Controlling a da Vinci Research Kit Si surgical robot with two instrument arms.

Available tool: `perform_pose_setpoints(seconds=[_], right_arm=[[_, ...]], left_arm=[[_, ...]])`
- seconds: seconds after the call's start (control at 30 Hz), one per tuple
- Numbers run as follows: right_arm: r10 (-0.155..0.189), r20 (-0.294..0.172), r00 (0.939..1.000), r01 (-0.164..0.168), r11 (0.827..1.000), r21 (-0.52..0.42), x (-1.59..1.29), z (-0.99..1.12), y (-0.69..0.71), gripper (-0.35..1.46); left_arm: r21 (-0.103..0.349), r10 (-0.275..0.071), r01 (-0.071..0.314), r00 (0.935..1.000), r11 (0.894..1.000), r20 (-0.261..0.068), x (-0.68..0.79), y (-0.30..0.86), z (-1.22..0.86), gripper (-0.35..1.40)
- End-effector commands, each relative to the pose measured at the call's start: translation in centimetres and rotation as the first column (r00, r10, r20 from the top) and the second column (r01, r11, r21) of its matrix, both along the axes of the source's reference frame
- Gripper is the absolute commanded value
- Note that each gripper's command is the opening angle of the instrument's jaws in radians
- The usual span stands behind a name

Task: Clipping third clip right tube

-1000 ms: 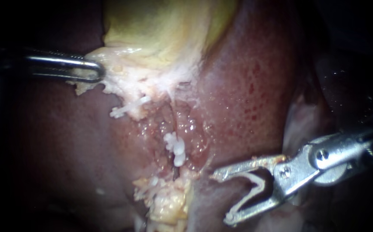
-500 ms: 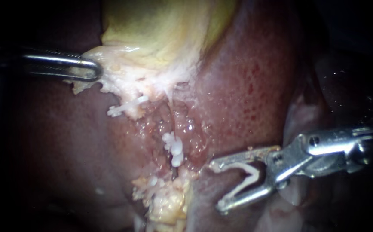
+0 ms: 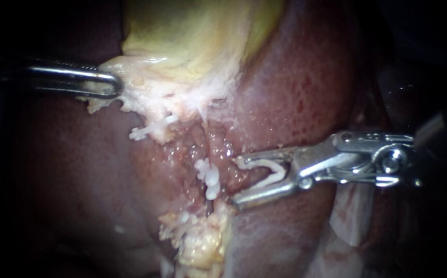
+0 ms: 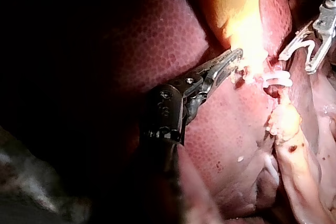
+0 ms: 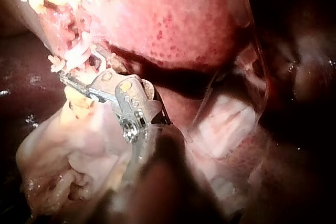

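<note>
My left instrument [image 3: 114,85] comes in from the left, its jaws shut on the pale lower edge of the yellow gallbladder [image 3: 192,36]; the left wrist view shows the same hold [image 4: 235,60]. My right instrument [image 3: 235,181] carries an open white clip [image 3: 270,172] between its spread jaws. Its tips lie just right of the right tube [image 3: 207,146], which runs down the raw groove and bears white clips [image 3: 209,177]. The tube is not between the jaws. In the right wrist view the jaws [image 5: 68,74] lie against the clipped tissue.
Dark red liver [image 3: 295,87] flanks the groove on both sides. Another white clip [image 3: 146,129] sits on tissue to the left, below the gallbladder's edge. A yellow fatty lump [image 3: 198,242] lies under the clipped tube. Pale membrane [image 3: 349,216] hangs beneath the right instrument.
My right instrument has moved up and to the left with its clip, from below the groove to right beside the clipped tube. The left instrument has kept its hold and place.
</note>
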State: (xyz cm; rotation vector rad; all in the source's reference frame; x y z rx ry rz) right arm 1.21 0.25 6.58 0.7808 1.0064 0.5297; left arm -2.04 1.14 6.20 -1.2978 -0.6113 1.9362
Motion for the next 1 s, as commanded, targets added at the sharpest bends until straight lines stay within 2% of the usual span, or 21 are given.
perform_pose_setpoints(seconds=[0.03, 0.17, 0.37, 0.6, 0.67, 1.0], right_arm=[[0.017, 0.012, 0.9998, -0.017, 1.000, 0.003, 0.05, 0.06, 0.02, 0.50], [0.071, 0.039, 0.9967, -0.072, 0.997, 0.010, 0.18, 0.24, 0.11, 0.50], [0.143, 0.068, 0.9874, -0.145, 0.989, 0.028, 0.35, 0.44, 0.28, 0.50], [0.203, 0.053, 0.9777, -0.206, 0.977, 0.051, 0.50, 0.52, 0.37, 0.50], [0.217, 0.042, 0.9754, -0.219, 0.974, 0.059, 0.52, 0.51, 0.36, 0.50], [0.218, 0.025, 0.9757, -0.219, 0.973, 0.075, 0.51, 0.49, 0.38, 0.50]], left_arm=[[0.000, 0.000, 0.000, 1.0000, 1.000, 0.000, 0.00, 0.00, 0.00, -0.35], [-0.001, 0.000, 0.000, 1.0000, 1.000, 0.000, 0.00, -0.01, 0.01, -0.35], [-0.001, 0.000, 0.000, 1.0000, 1.000, -0.001, -0.01, -0.01, 0.01, -0.35], [-0.001, 0.000, 0.000, 1.0000, 1.000, -0.001, 0.00, -0.01, 0.01, -0.35], [-0.001, 0.000, 0.000, 1.0000, 1.000, -0.001, 0.00, -0.01, 0.01, -0.35], [-0.001, 0.000, 0.000, 1.0000, 1.000, 0.000, 0.00, -0.02, 0.01, -0.35]])
